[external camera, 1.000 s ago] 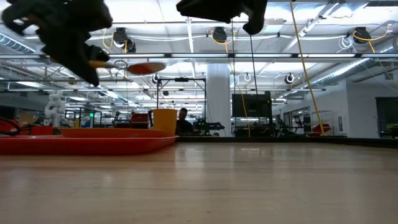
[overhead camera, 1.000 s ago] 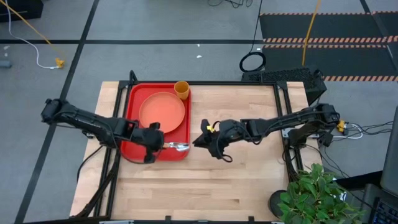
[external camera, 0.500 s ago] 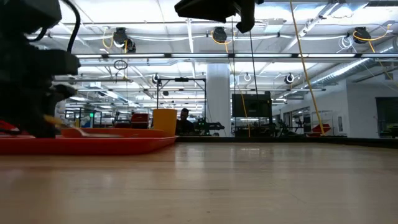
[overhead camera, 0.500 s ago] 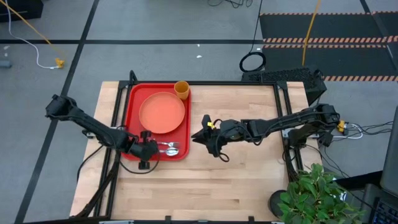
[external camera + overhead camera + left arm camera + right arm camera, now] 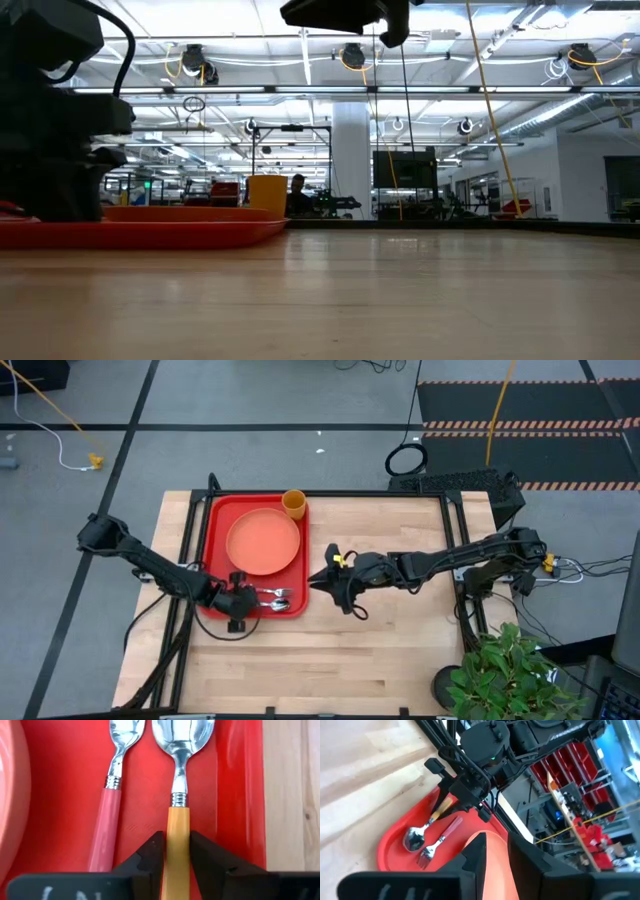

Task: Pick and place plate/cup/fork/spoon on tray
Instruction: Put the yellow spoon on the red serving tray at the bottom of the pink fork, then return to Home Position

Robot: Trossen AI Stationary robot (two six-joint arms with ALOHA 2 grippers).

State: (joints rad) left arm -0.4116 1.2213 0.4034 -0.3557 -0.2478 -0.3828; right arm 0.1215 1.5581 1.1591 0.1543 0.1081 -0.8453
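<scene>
The spoon (image 5: 178, 795) lies flat on the red tray (image 5: 235, 790) just beside the fork (image 5: 111, 795), its orange handle between the barely parted fingers of the left claw (image 5: 177, 852). Best to spread wider, then lift straight up so nothing gets nudged, while the right claw (image 5: 322, 582) hovers over the table, fingers slightly apart

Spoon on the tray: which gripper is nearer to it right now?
Left. The left gripper is at the spoon, a finger on either side of its orange handle on the tray. The right gripper hovers over bare table beside the tray.
</scene>
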